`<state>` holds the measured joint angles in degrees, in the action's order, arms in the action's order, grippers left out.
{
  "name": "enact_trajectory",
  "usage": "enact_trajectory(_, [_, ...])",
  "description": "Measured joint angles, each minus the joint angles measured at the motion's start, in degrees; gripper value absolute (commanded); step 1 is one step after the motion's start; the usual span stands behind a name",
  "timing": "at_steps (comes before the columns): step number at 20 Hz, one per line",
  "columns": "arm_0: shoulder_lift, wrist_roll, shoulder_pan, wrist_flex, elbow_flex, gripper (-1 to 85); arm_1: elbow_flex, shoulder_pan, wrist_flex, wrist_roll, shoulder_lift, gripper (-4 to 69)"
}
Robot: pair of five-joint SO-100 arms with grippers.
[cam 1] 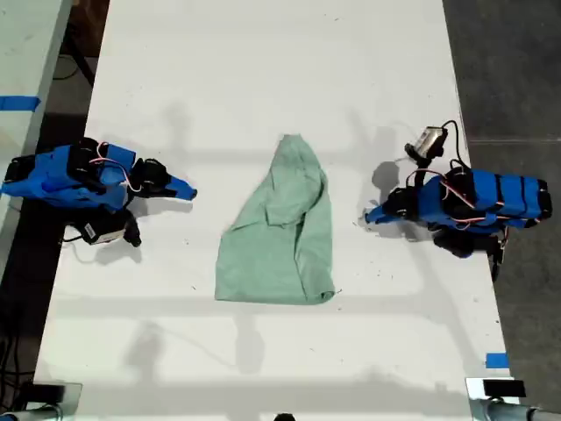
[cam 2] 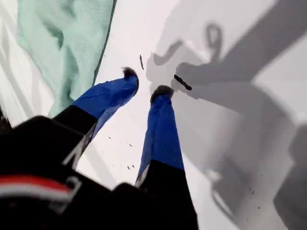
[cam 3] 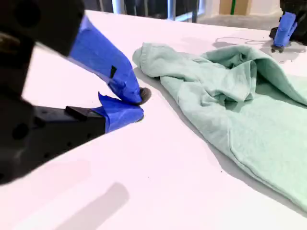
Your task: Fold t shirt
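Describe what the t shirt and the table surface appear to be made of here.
The t shirt looks like soft knit cloth, matte pale mint: it lies in loose wrinkles and folds. The table seems a hard, smooth white board or laminate, faintly glossy, taking crisp shadows; which exactly I cannot tell.

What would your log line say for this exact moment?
stage: fold not begun | t shirt: crumpled on table, untouched | my first hand: open, empty | my second hand: shut, empty

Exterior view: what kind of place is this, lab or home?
Probably a lab or workshop bench, not a home. A bare white table holds two blue arms and only the t shirt; blue tape markers sit on its edge, and cables trail to the floor.
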<state>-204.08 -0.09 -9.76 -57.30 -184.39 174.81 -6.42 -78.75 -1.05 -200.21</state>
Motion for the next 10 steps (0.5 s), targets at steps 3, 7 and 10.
enact_trajectory(3, [22.1, -0.2, 0.6, 2.4, 13.2, 17.1, 0.0, 0.0, 0.0, 0.0, 0.0, 7.7])
enact_trajectory(7, [69.4, -5.5, 9.7, -4.8, 52.6, 18.1, 0.0, -0.4, 0.0, -0.1, 0.0, 7.7])
enact_trajectory(10, [96.1, -12.5, 15.8, -4.6, 67.9, 18.7, 0.0, -0.4, 0.0, -0.1, 0.0, 7.6])
